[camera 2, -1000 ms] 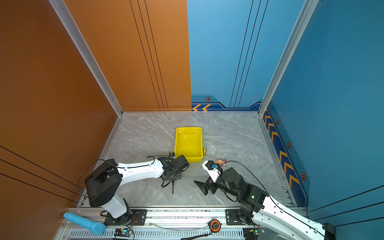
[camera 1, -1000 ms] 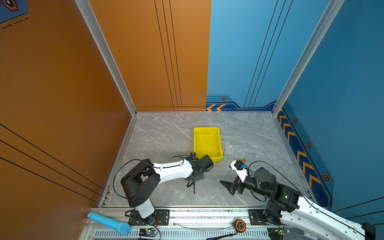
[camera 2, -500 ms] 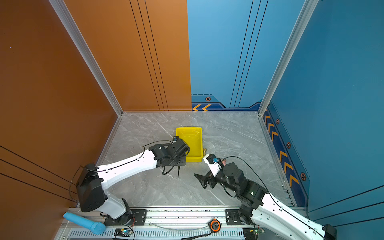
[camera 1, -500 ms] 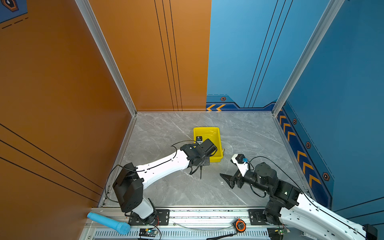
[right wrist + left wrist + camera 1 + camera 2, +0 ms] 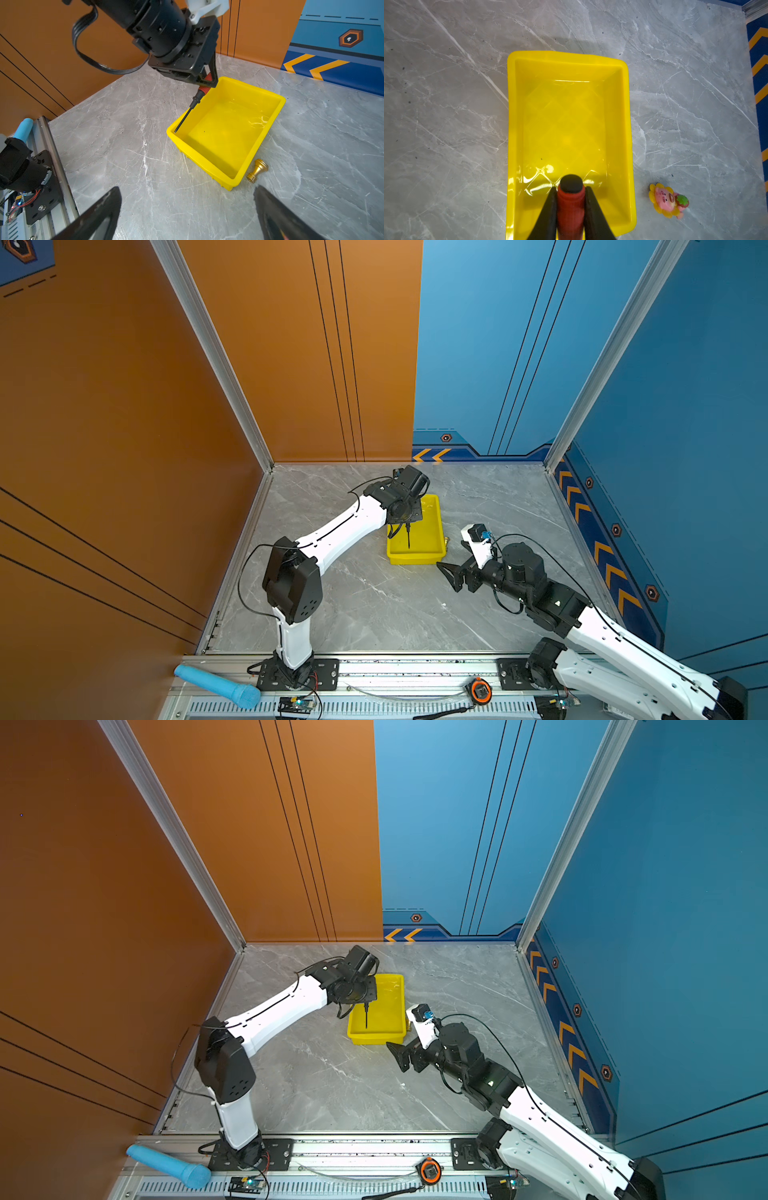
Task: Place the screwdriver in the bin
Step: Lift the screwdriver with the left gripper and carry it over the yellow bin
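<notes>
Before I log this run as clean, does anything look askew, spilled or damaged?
Nothing spilled or damaged. A small gold knob lies tipped over beside the yellow bin, and a blue microphone sits on the front rail.

Bright, even light from overhead, and the top views are crisp. Glare streaks the glossy floor of the bin (image 5: 566, 124), with only a soft shadow beside it. The right gripper (image 5: 187, 188) looms blurred, out of focus.
</notes>
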`<state>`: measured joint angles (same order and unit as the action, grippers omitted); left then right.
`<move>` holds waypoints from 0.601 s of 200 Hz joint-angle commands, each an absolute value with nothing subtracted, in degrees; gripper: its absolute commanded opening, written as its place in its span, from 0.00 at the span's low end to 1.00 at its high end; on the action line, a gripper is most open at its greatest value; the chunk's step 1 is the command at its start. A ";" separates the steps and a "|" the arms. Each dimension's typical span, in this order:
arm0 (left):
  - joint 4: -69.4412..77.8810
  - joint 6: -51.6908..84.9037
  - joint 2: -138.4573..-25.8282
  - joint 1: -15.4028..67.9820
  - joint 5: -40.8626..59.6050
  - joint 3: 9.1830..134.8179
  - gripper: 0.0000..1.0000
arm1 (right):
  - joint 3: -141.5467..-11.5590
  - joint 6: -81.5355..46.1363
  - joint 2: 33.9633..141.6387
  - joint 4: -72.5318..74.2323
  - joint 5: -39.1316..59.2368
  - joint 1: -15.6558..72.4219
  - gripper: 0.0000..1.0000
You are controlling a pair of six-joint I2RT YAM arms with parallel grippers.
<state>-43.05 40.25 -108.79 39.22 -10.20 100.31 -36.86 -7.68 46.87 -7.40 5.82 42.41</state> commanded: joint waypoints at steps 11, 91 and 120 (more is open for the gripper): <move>-44.11 38.79 -115.22 37.73 -7.68 108.19 0.04 | -39.70 -6.84 50.47 -4.81 6.59 40.73 1.00; -44.13 41.09 -128.73 35.63 -7.15 118.00 0.02 | -41.05 -7.57 55.01 -3.60 5.69 36.54 1.00; -44.23 41.20 -129.33 36.10 -7.16 116.81 0.02 | -40.83 -7.86 55.22 -3.32 5.30 35.65 1.00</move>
